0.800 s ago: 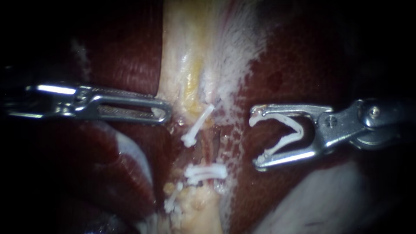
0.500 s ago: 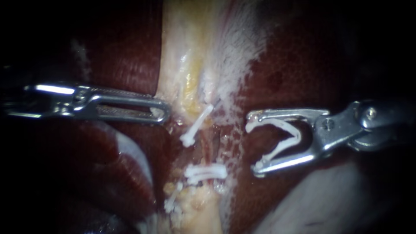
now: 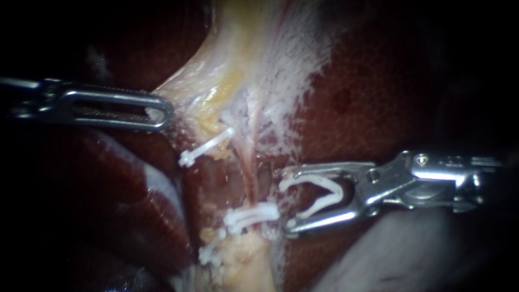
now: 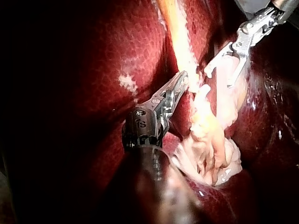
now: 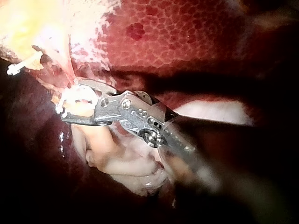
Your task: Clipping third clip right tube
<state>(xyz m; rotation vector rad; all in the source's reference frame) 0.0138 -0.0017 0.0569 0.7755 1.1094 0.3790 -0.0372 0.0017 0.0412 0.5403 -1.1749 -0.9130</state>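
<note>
**Right instrument** (image 3: 286, 201): a slender steel shaft entered from the right. Its tool is held wide apart and is loaded. A white plastic V-shaped open clip (image 3: 338, 193) is seated between the two jaws and touched by both, with its mouth turned toward the tube. The tool is grasping that clip only. No tissue is seen inside the clip's legs.

**Left instrument** (image 3: 162, 112): long slotted steel jaws entered from the left. The tool is clenched on the edge of the pale yellowish tissue (image 3: 254, 48), which is drawn into a tent toward it. The same grip is seen in the left wrist view (image 4: 182, 80).

**Thin pinkish tube** (image 3: 250, 167): found near the middle of the endoscope view, running down from the pale tissue. It lies just beside the open clip's mouth but is not enclosed by it.

**Horizontal white closed clip** (image 3: 253, 213): set across the tube's lower part, just beside the right tool's lower jaw tip.

**Tilted white closed clip** (image 3: 208, 147): placed higher, on the left instrument's side of the tube.

**Small white closed clip** (image 3: 212, 250): placed lowest, on crumbly yellow tissue.

**Dark red mottled liver** (image 3: 378, 97): seen on both sides.
</note>
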